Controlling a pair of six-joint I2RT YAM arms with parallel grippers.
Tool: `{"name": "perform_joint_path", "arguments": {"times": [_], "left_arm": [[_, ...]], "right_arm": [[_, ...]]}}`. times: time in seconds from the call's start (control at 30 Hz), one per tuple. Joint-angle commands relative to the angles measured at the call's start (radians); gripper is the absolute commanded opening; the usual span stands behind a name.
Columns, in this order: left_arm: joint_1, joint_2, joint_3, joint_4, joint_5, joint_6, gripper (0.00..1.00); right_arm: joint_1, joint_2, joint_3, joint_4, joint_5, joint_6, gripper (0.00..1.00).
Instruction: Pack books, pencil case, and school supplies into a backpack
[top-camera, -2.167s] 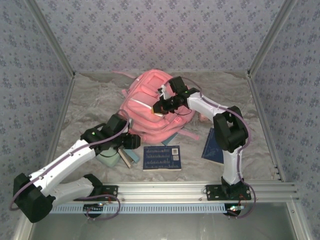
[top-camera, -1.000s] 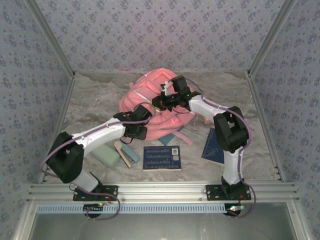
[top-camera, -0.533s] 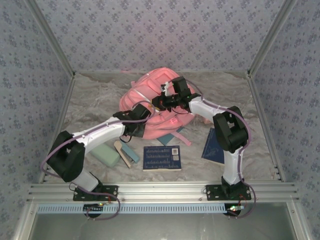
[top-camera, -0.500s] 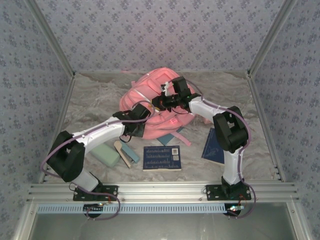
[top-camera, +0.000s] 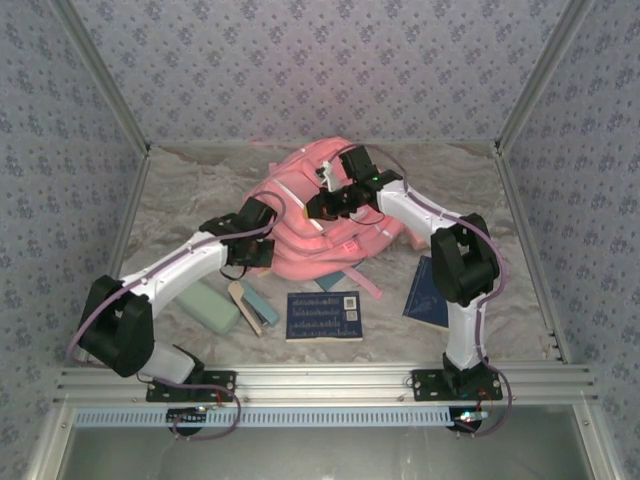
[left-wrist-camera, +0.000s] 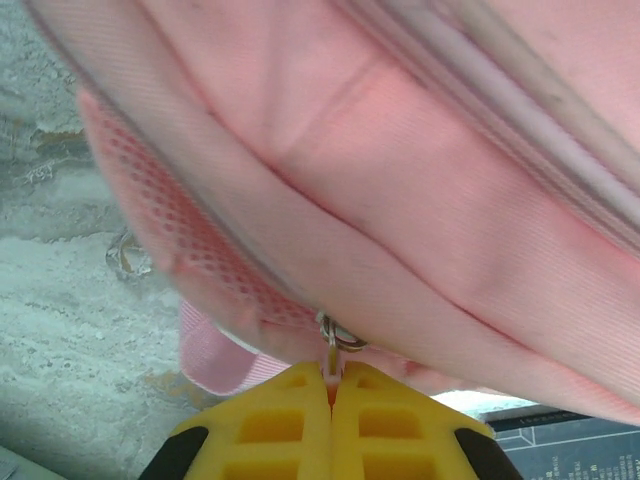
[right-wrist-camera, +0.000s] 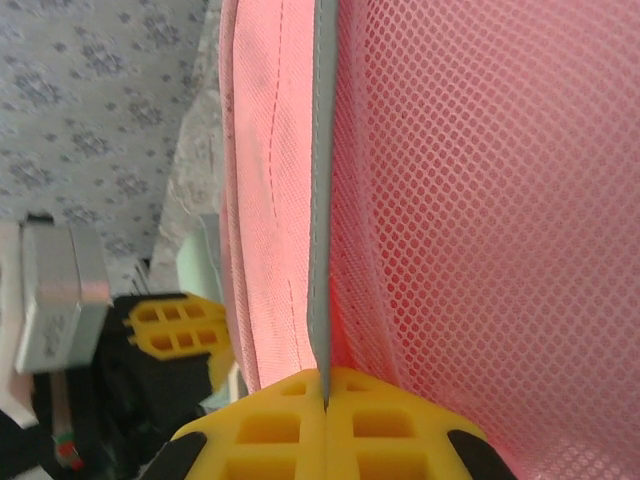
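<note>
Both arms bend in over the pink backpack (top-camera: 300, 230) mid-bench (top-camera: 180, 190). The left hand (left-wrist-camera: 333, 372) is pinched shut on its zipper pull (left-wrist-camera: 337, 336), and the right hand (right-wrist-camera: 325, 388) is clamped on its edge. The pencil case (top-camera: 212, 308) and a navy book (top-camera: 323, 315) lie just in front.

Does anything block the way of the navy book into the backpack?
Yes, apparently: the backpack looks only partly unzipped. The left gripper pinches its zipper pull, the right gripper its trim. The navy book lies on the table, nothing on it.
</note>
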Motion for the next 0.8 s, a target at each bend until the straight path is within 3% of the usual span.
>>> {"name": "perform_joint_path", "arguments": {"times": [0.0, 0.2, 0.23, 0.3, 0.33, 0.43, 0.5, 0.77], "left_arm": [[0.055, -0.013, 0.004, -0.033, 0.054, 0.003, 0.0], [0.114, 0.004, 0.028, -0.024, 0.131, 0.002, 0.0], [0.114, 0.005, 0.037, -0.026, 0.14, 0.004, 0.0], [0.114, -0.002, 0.041, -0.024, 0.158, 0.001, 0.0], [0.115, -0.006, 0.04, -0.02, 0.172, -0.002, 0.0], [0.114, -0.035, 0.034, -0.018, 0.225, -0.016, 0.0], [0.108, -0.058, 0.033, -0.018, 0.265, -0.023, 0.0], [0.017, -0.104, 0.072, 0.018, 0.35, -0.065, 0.0]], "right_arm": [[0.009, -0.036, 0.029, -0.142, 0.008, -0.117, 0.0], [0.017, -0.04, 0.035, -0.176, 0.073, -0.147, 0.0], [0.019, -0.042, 0.047, -0.204, 0.125, -0.153, 0.07], [0.029, -0.064, 0.059, -0.254, 0.23, -0.187, 0.38], [0.034, -0.091, 0.049, -0.252, 0.297, -0.179, 0.42], [0.036, -0.203, -0.036, -0.248, 0.508, -0.098, 0.46], [0.029, -0.307, -0.163, -0.18, 0.57, -0.005, 0.49], [0.05, -0.604, -0.558, 0.039, 0.504, 0.292, 0.5]]}}
